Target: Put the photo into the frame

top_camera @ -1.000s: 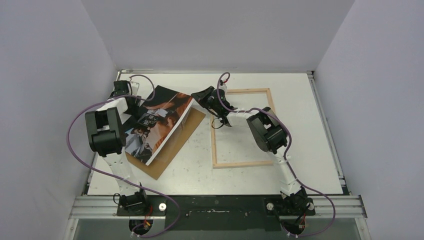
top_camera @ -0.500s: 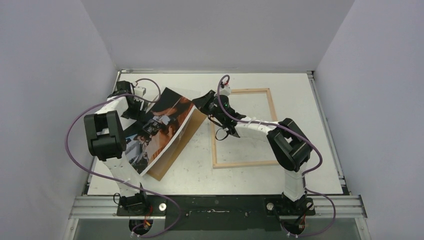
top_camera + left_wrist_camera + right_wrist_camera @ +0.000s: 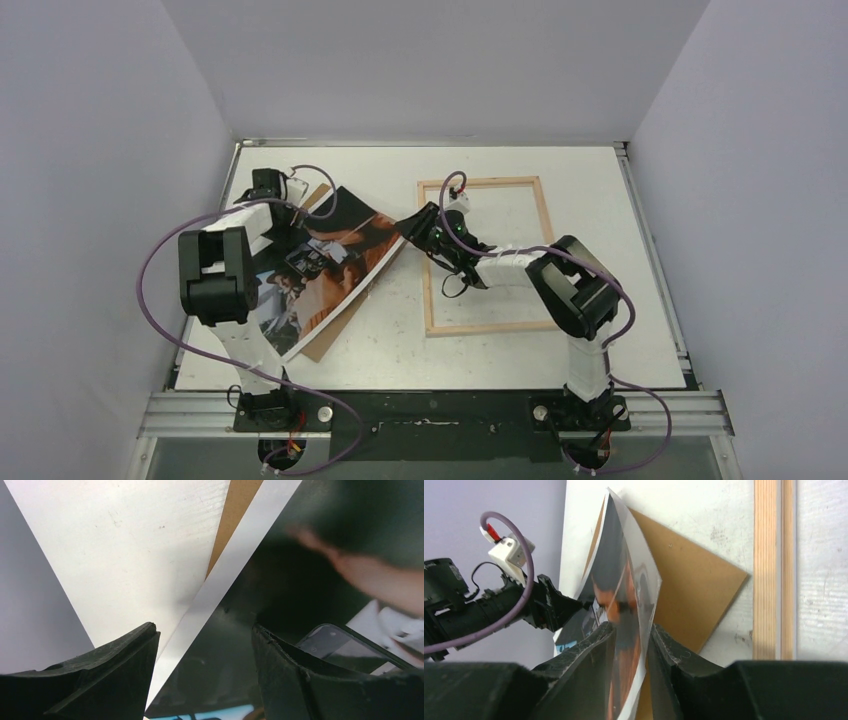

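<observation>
photo [image 3: 330, 270] bowed over brown backing panel [image 3: 694, 590], left side of desk [image 3: 620, 280], short of frame [image 3: 490, 181]. right end effector [image 3: 631, 627] narrow, opening around its buckled edge. left end effector [image 3: 204, 630] wide, straddling the border. risk: a drag creases the print, or it slips free.

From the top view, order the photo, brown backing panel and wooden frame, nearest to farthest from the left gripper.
1. The photo: its edge sits between the fingers of the left gripper.
2. The backing panel: under the photo, showing just beyond.
3. The frame: well off to the right.
</observation>
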Controlling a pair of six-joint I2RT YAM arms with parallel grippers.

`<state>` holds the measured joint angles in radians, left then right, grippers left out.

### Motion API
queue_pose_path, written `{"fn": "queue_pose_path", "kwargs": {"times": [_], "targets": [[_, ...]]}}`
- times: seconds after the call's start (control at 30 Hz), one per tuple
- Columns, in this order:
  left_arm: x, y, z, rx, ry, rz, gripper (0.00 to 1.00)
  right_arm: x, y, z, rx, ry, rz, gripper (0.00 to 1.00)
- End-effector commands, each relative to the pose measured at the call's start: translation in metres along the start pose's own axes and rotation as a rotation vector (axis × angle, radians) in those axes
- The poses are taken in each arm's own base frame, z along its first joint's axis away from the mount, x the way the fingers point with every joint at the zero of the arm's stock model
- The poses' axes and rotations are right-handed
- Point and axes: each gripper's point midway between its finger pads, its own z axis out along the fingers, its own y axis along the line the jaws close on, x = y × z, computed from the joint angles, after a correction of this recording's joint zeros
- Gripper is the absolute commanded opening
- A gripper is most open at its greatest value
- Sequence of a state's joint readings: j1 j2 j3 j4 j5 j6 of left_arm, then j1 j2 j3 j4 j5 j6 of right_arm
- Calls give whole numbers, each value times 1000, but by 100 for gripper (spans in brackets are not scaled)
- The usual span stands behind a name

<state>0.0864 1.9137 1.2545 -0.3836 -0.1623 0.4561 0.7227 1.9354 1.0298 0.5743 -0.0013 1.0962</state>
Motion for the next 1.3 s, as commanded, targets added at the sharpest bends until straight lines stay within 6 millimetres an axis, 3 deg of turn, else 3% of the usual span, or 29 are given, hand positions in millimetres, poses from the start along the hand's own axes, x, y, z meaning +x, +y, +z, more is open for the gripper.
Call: {"fn": "queue_pose_path", "kwargs": {"times": [0.0, 0.3, 0.4, 0.53, 0.6, 0.93, 1.07, 1.13, 1.27], "targets": [[25, -10, 15, -2, 62, 66, 66, -27, 30, 6, -161, -53, 73, 33], [22, -11, 13, -30, 48, 125, 58, -25, 31, 18, -210, -38, 140, 37], [21, -11, 13, -37, 48, 133, 58, -28, 32, 18, -214, -46, 151, 30], [20, -10, 13, -38, 50, 132, 58, -37, 37, 17, -212, -63, 151, 12], [20, -10, 13, -38, 51, 125, 58, -41, 40, 16, -217, -71, 150, 9], [9, 5, -3, -71, 26, 96, 59, -68, 72, -1, -310, -116, 120, 12], [7, 9, -9, -74, 21, 88, 59, -76, 86, -6, -328, -125, 87, 25], [9, 8, -9, -75, 24, 90, 59, -77, 89, -7, -329, -125, 86, 27], [11, 6, -9, -73, 33, 88, 59, -76, 86, -2, -312, -116, 94, 16]]}}
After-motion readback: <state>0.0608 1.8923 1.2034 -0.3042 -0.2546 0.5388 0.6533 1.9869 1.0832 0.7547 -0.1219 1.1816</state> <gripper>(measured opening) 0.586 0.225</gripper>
